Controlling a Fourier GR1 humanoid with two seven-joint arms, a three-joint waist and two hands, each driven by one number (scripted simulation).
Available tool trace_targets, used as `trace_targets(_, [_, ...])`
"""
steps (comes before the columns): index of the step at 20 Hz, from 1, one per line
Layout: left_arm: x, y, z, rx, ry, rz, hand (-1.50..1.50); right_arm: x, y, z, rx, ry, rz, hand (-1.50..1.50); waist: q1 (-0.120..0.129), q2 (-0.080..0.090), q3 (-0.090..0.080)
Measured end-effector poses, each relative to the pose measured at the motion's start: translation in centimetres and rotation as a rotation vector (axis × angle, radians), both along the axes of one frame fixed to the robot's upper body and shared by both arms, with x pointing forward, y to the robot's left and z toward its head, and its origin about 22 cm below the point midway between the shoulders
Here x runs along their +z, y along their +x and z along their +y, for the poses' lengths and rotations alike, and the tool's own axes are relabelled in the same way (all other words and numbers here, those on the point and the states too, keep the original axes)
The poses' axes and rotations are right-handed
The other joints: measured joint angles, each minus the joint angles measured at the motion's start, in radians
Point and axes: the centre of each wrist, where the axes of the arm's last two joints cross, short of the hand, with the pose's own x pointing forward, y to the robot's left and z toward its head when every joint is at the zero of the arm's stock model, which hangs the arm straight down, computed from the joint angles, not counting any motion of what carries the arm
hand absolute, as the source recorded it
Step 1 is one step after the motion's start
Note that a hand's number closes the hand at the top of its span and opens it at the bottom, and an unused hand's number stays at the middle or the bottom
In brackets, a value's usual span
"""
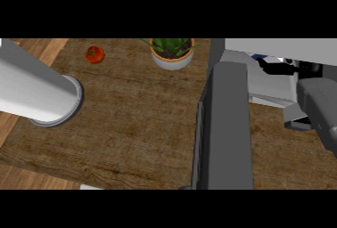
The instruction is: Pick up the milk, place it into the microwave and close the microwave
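Nearest: wood-grain counter (132,147), w/ a pale sliver at its near edge, cut off, can't ID. The microwave door (227,133) stands open, seen edge-on as a dark grey slab running from the near edge up toward the microwave (283,46) at top right. Only the microwave's pale top and part of its light interior show; the rest is cut off by the frame.

A big pale cylinder stands on the counter at the left side, on a flat ringed base. Right forearm (319,111) comes in at the right edge, partly out of frame, reaching into the microwave opening. The right robot hand (281,67) is a dark shape inside the cavity; can't tell if it's released, clenched or grasping.

A small blue & white bit just beside that robot hand, inside the microwave, is prob. the milk (260,56). It's mostly hidden, and any label is too small to read.

Far edge: red tomato (94,54) at left and a potted plant (172,53) in a pale pot, leaves cropped at top.
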Motion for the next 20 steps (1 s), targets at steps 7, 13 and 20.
trace_targets(7, [0.1,0.3,0.3,0.001,0.024,0.004,-1.50,0.1,-0.1,-0.6,-0.040,-0.026,0.001,-1.50,0.010,0.002,-0.001])
trace_targets(13, [0.0,0.9,0.2,-0.008,0.034,0.011,-1.50,0.9,1.3,3.0,0.110,0.058,-0.011,-1.50,0.020,-0.004,-0.002])
trace_targets(20, [-0.2,1.6,0.2,-0.017,0.050,0.028,-1.50,1.5,2.3,6.8,0.160,0.014,0.064,-1.50,0.024,-0.013,-0.007])
